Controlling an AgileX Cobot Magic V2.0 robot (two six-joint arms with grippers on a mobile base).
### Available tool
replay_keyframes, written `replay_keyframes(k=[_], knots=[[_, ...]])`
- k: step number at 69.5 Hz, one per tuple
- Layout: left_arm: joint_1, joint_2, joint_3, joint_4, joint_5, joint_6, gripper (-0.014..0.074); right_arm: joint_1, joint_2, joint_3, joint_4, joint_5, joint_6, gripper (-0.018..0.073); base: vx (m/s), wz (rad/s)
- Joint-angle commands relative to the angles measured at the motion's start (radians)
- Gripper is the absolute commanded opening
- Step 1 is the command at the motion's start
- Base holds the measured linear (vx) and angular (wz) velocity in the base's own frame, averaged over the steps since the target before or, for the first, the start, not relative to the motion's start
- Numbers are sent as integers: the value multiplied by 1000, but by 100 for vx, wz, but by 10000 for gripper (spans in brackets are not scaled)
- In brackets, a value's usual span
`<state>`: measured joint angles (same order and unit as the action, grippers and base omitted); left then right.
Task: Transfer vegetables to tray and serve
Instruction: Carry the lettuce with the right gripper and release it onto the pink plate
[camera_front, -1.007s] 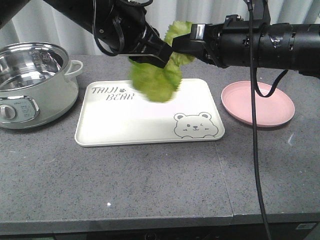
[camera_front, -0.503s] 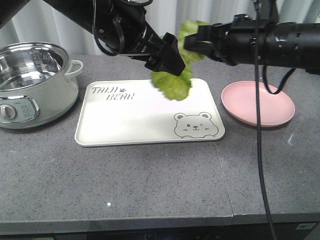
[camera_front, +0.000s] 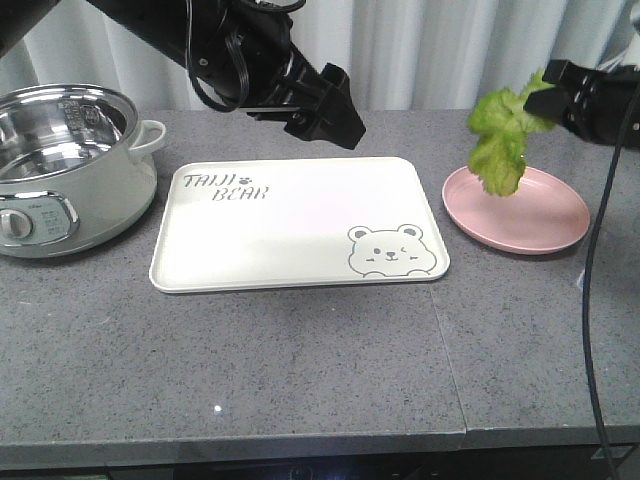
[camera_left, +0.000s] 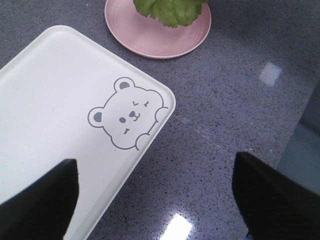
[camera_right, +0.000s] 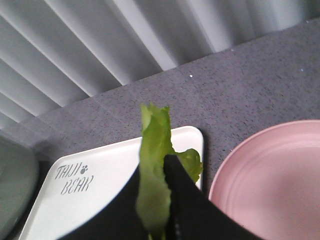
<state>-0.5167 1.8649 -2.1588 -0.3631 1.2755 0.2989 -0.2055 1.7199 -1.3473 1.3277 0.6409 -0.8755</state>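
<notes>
The vegetables, one crinkled green lettuce leaf (camera_front: 500, 140), hang from my right gripper (camera_front: 548, 88), which is shut on the leaf's upper end above the left part of the pink plate (camera_front: 530, 215). The right wrist view shows the leaf (camera_right: 152, 190) pinched between the black fingers of the right gripper (camera_right: 162, 175). The cream tray (camera_front: 290, 235) with the bear drawing lies bare in the middle of the table. My left gripper (camera_front: 335, 105) hovers over the tray's far edge. In its own view the left gripper (camera_left: 157, 200) is open, with nothing between its fingers, above the tray's corner (camera_left: 60, 100).
A pale green electric pot (camera_front: 65, 165) with a steel bowl stands at the left, close to the tray's left rim. A black cable (camera_front: 590, 300) hangs down at the right. White curtains close off the back, and the table's front edge runs along the bottom.
My right gripper has carried the lettuce to the right, from above the tray to above the pink plate. The left gripper no longer touches the leaf and has stayed over the tray's far edge.
</notes>
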Motion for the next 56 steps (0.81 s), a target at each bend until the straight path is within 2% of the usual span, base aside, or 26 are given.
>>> replay_keyframes(k=[1,15,24,33,46,56], knots=[[-7,-52,-20,-33,-15,-11,578,-16,17,-32,107,21,-15,-7,0,0],[-7,-52,-20,-33,-15,-11,578,-16,135,-32,175,28,-38,-6,0,0],[-7,-52,-20,-33,-15,-11,578,-16,170,-32,169,28,-38,0,0,0],[-7,-52,-20,-33,-15,-11,578,-16,173,-32,126,-9,-38,43,0,0],[-7,-52,-20,-33,-15,-11,578,-16,173,-32,48,-52,-33,178,0,0],[-7,-52,-20,-33,-15,-11,578,-16,173,-32,22,-71,-31,357,0,0]])
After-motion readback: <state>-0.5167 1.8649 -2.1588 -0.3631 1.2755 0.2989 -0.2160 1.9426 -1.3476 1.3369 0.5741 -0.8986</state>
